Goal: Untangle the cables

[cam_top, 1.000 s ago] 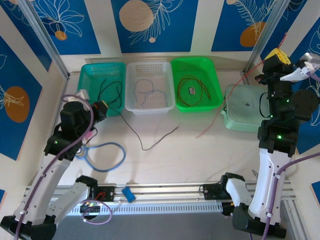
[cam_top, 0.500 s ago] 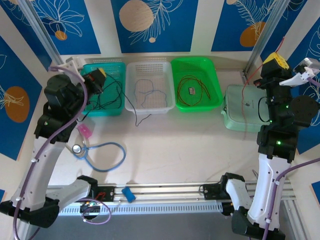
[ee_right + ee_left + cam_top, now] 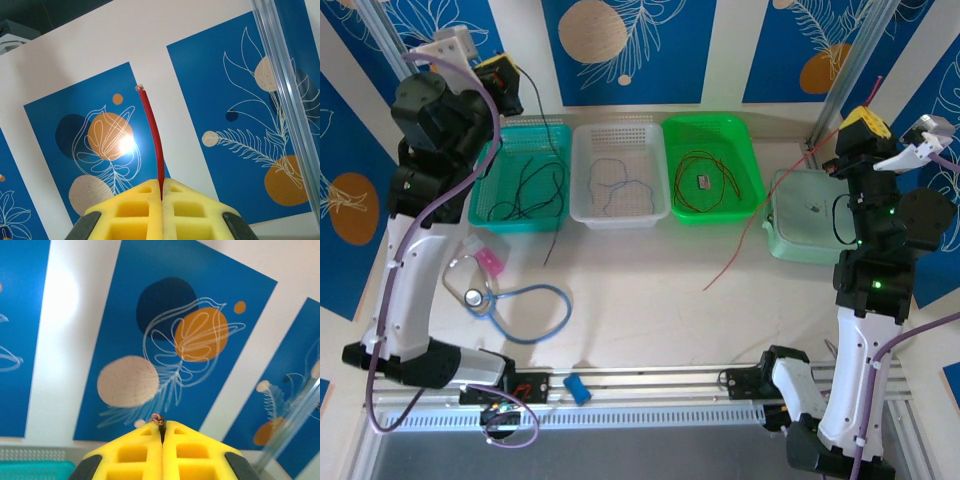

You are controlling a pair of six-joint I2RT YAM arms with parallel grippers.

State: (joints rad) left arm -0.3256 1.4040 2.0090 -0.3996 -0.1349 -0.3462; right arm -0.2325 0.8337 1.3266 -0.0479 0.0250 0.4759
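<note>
Both clamped: left pincer [image 3: 503, 72] up far-left w/ black cable [image 3: 552, 245] hanging near past teal basket [image 3: 510, 226] to worktop [image 3: 650, 300], right pincer [image 3: 865, 125] far-right w/ red cable [image 3: 740, 248] slanting near-left, free ends well apart

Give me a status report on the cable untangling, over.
Left fingers shut on black wire, raised high. Right fingers shut on red wire, tail trailing to table. Wires apart.
</note>
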